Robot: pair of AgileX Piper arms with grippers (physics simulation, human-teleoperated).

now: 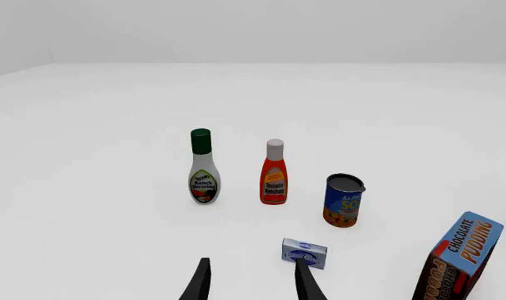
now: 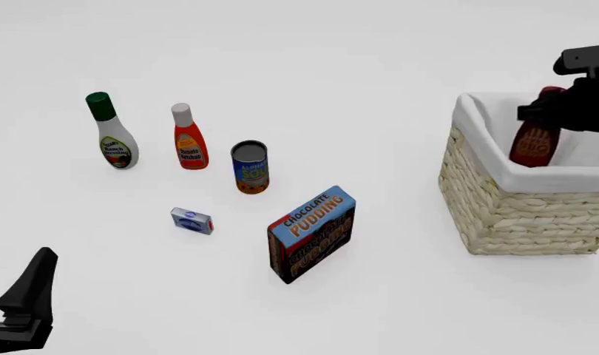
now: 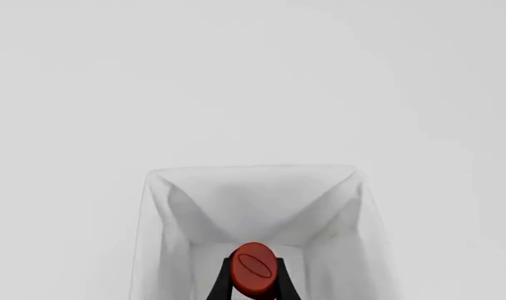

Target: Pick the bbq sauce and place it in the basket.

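Note:
My right gripper (image 2: 559,109) is shut on the bbq sauce (image 2: 535,143), a dark reddish-brown bottle with a red cap and an orange-yellow label. It holds the bottle upright, with its lower part inside the wicker basket (image 2: 517,211) at the right. In the right wrist view the red cap (image 3: 255,269) sits between my right gripper's (image 3: 255,282) two fingers, above the basket's white cloth lining (image 3: 253,172). My left gripper (image 2: 28,296) is open and empty at the near left, and its two fingers stand apart in the left wrist view (image 1: 251,284).
On the left half of the table stand a white ranch bottle with a green cap (image 2: 112,133), an orange-red ketchup bottle with a white cap (image 2: 188,139) and a blue can (image 2: 249,167). A small blue-white box (image 2: 192,220) and a chocolate pudding box (image 2: 311,234) are nearer.

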